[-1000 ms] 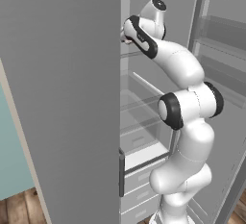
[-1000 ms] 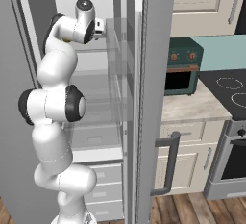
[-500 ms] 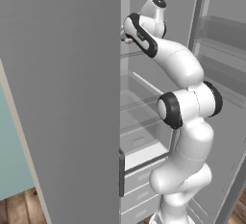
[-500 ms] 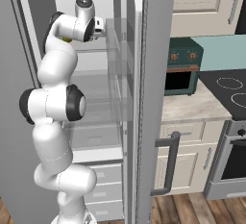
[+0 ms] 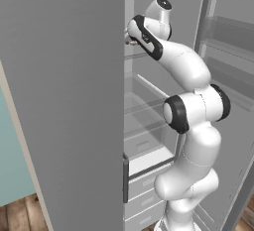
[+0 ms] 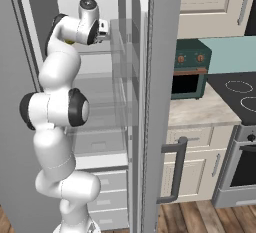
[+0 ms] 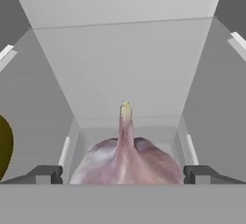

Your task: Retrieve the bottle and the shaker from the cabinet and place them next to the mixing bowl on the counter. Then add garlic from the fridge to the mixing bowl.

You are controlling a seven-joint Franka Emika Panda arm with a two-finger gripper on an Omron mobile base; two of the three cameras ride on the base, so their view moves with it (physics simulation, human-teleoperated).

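The garlic [image 7: 126, 160], a whitish-pink bulb with a pointed tip, sits on the fridge's top shelf. In the hand view it lies right between my two dark fingertips [image 7: 45, 174]. My gripper [image 7: 124, 175] is open, one finger on each side of the bulb, with no squeeze on it. The arm reaches high into the grey fridge [image 5: 64, 101]. The gripper [image 6: 105, 29] is at the upper shelf in the right base view. In the left base view the gripper [image 5: 130, 39] is half hidden behind the fridge's left door.
An olive-yellow rounded thing [image 7: 4, 146] lies on the same shelf, left of the garlic. The open fridge door [image 6: 145, 102] stands close on the arm's right. Beyond it are the beige counter [image 6: 200, 112], a teal toaster oven [image 6: 187, 74] and a stove [image 6: 240, 94]. Glass shelves and drawers [image 5: 144, 185] lie below.
The hand has edged slightly further in at the top shelf. The jaws stay open and the garlic has not moved.
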